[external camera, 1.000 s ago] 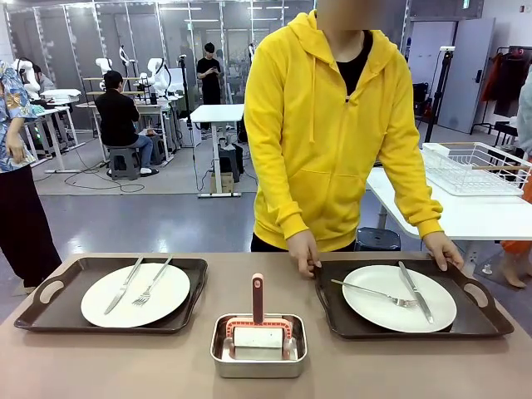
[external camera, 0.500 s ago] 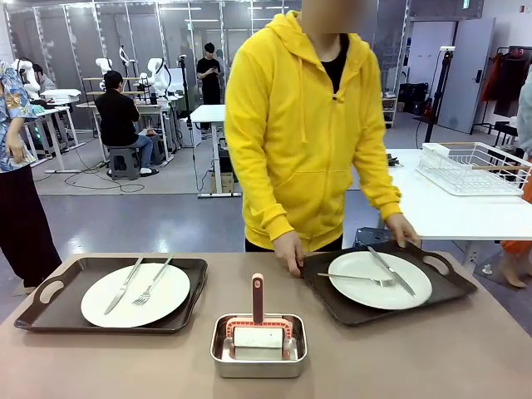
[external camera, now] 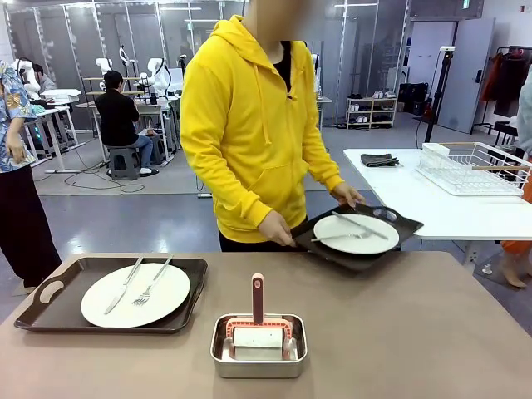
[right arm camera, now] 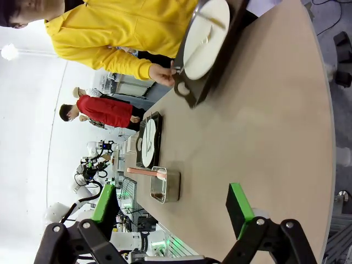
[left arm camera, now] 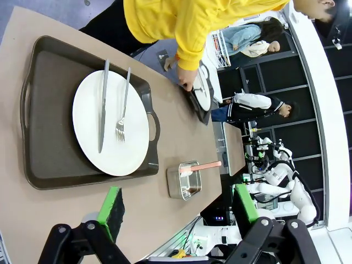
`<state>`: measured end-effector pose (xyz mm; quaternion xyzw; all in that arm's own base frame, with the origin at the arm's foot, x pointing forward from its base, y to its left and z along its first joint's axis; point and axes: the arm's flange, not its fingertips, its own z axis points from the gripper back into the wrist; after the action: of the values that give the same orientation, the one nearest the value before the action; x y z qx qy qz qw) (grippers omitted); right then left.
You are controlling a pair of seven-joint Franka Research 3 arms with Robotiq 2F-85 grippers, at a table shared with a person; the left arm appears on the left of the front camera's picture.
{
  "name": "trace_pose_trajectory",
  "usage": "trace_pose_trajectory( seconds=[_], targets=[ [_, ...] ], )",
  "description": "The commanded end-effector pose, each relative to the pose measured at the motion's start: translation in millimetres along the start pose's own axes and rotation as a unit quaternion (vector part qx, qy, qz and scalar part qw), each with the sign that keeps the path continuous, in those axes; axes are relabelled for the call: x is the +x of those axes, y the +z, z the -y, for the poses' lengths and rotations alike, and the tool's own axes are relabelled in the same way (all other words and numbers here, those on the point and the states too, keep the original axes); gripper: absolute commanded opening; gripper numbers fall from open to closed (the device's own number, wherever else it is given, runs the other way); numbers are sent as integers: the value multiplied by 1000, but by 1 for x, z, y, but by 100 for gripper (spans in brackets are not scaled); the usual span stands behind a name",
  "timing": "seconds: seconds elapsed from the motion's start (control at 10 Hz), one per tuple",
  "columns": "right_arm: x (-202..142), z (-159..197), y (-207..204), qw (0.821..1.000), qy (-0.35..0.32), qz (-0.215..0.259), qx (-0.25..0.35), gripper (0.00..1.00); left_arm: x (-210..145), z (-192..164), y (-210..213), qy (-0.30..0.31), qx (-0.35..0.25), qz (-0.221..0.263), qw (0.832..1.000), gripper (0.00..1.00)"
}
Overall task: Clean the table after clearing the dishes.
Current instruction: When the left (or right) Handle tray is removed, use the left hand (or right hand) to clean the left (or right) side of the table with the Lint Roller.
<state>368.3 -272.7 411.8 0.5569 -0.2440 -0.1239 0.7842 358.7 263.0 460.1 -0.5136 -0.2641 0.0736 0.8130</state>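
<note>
Table: steel pan centre, tray with plate left; person holds second tray

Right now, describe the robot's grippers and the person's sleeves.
The left gripper and right gripper look alike: black jointed fingers tipped with bright green pads. The person's sleeves are long, yellow, with ribbed cuffs.

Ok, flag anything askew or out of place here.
Only the right tray: the person's hands hold it tilted, off the far edge of the table, with plate and cutlery riding on it. Nothing spilled.
</note>
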Motion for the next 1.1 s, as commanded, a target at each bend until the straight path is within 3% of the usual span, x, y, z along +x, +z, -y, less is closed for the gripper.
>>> trace_pose_trajectory(
  seconds=[0.0,1.0],
  targets=[
    [-1,-3,1,1000,2,-1,4,100,0,0,4,-7,-10,0,1000,100],
    [0,0,0,1000,0,0,0,100,0,0,4,-7,-10,0,1000,100]
  ],
)
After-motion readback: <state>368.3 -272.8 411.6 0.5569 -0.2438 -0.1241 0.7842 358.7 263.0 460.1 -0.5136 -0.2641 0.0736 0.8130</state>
